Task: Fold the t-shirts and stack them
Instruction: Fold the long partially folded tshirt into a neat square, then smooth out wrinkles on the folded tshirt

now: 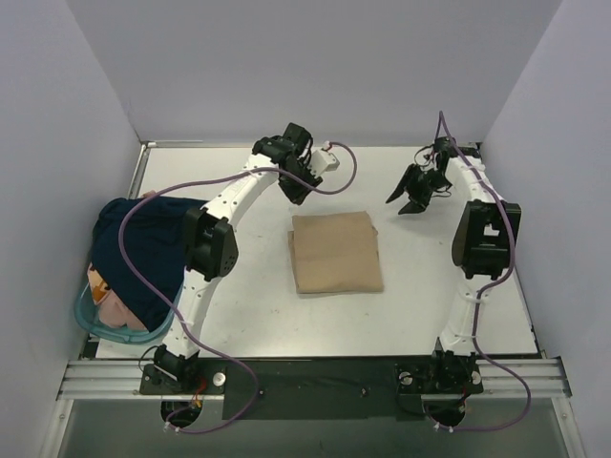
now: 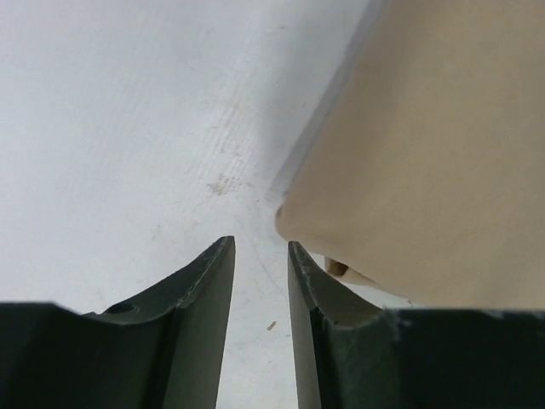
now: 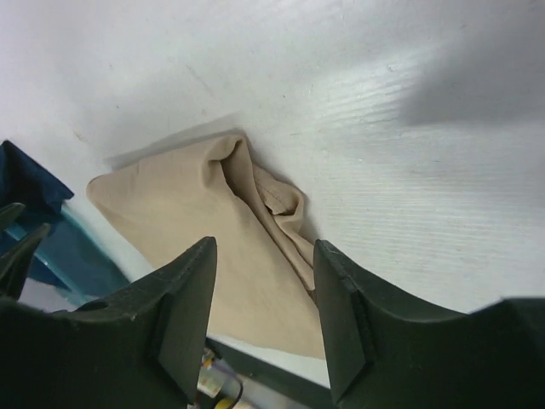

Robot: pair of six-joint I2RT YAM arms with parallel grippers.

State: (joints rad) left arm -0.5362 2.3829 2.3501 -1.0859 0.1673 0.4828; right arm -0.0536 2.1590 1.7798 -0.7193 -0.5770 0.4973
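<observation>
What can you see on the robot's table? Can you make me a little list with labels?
tan t-shirt: folded into a rectangle, flat in the middle of the table
navy t-shirt: unfolded, draped over the teal basket at the left edge
pinkish cloth: peeks out under the navy t-shirt
left tool: open a little, empty, by the tan t-shirt's far left corner
right tool: open, empty, raised above the table right of the tan t-shirt

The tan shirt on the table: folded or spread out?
Folded. The tan shirt lies as a compact rectangle with no sleeves showing; the right wrist view shows stacked layers along one edge.
</observation>
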